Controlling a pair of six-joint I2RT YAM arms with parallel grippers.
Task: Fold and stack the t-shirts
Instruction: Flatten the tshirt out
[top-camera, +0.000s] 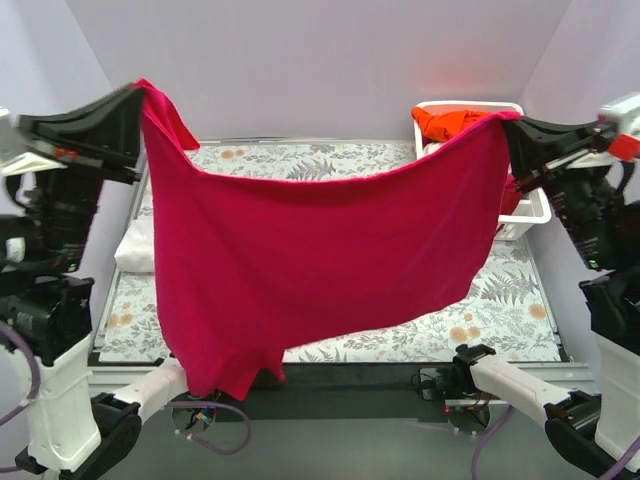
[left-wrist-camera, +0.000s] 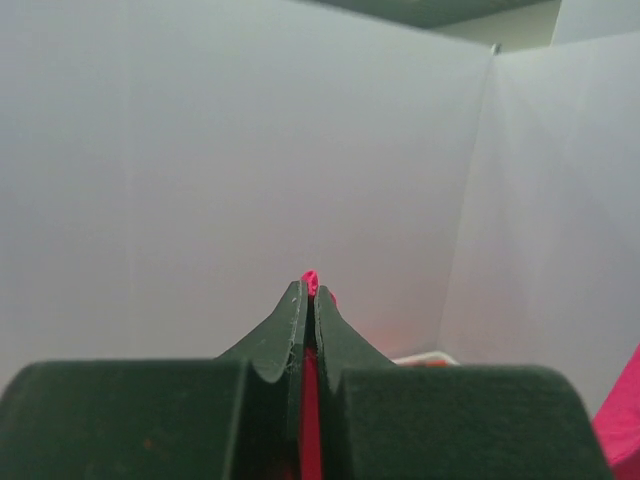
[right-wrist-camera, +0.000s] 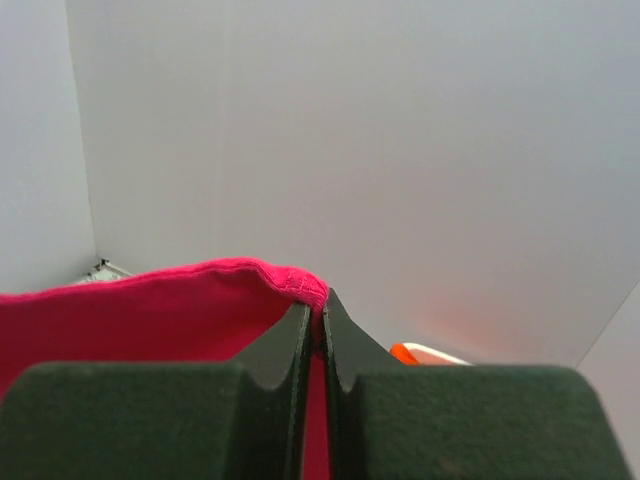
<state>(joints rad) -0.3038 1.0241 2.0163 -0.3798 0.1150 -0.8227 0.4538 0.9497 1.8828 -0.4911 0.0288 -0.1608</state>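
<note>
Evidently the crimson t-shirt (top-camera: 320, 260) is held up so that it can be spread out. It hangs as a wide sheet above the near part of the surface (top-camera: 500, 300), with its top edge sagging between two pinched corners and its hem dangling lowest at its left. The left fingers (left-wrist-camera: 297, 305) are closed tight on its upper left corner, and a nub of crimson shows past their tips. The right fingers (right-wrist-camera: 298, 325) are closed likewise on its upper right corner, with the hem folded over them. Held this way, the cloth can probably be lowered flat for folding.

Behind the crimson shirt's left edge a white t-shirt (top-camera: 135, 245) lies on the surface, seemingly folded. Farther back, behind its right corner, stands a white basket (top-camera: 520, 108) with an orange t-shirt (top-camera: 440, 122) in it.

By count there are two sets of fingers, both occupied, and one basket. Five shirts are in sight: one crimson, two white, one orange, one dark red. Whether more lie in the basket cannot be told.
</note>
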